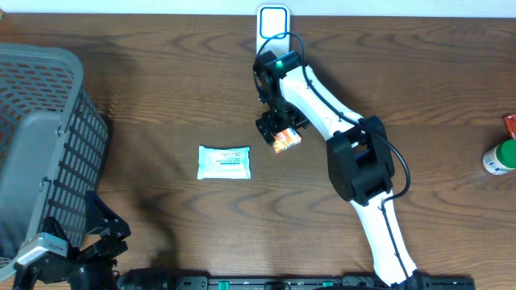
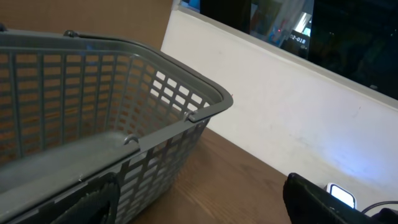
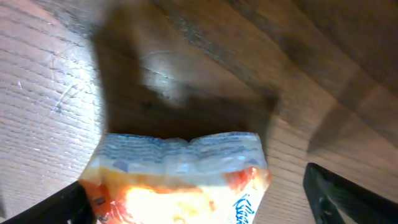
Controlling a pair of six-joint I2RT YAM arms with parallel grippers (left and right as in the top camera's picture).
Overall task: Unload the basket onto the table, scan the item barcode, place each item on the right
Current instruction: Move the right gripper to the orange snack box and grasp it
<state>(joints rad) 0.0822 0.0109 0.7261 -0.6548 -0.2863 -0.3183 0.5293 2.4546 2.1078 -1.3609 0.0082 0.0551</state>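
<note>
You are still at the beginning of this task, as far as I can judge: nothing suggests that the barcode was read. The orange packet [image 3: 180, 186] lies between the fingers of the right gripper [image 1: 276, 129], near the middle of the table [image 1: 161, 72]. The jaws stand wide apart around the packet. One finger [image 3: 348, 199] shows a clear gap to the wrapper, so I believe the packet is not clamped yet. I cannot tell if its far end rests on the wood or is a little lifted. The white device [image 1: 273, 21] at the far edge, which I take for the scanner, is well apart from the packet. So in my opinion you still must close on the packet, carry it there, and turn the barcode to the device. No barcode is visible on the side that the wrist camera shows. The left gripper [image 1: 103, 228] waits open and empty near the grey basket [image 1: 48, 97]. A second item, the white and blue packet [image 1: 224, 162], lies untouched on the table. About writing: the orange packet has some blue letters at its lower corner, but they are cut by the frame edge and I cannot read them. The print on the white packet is too small to read.
</note>
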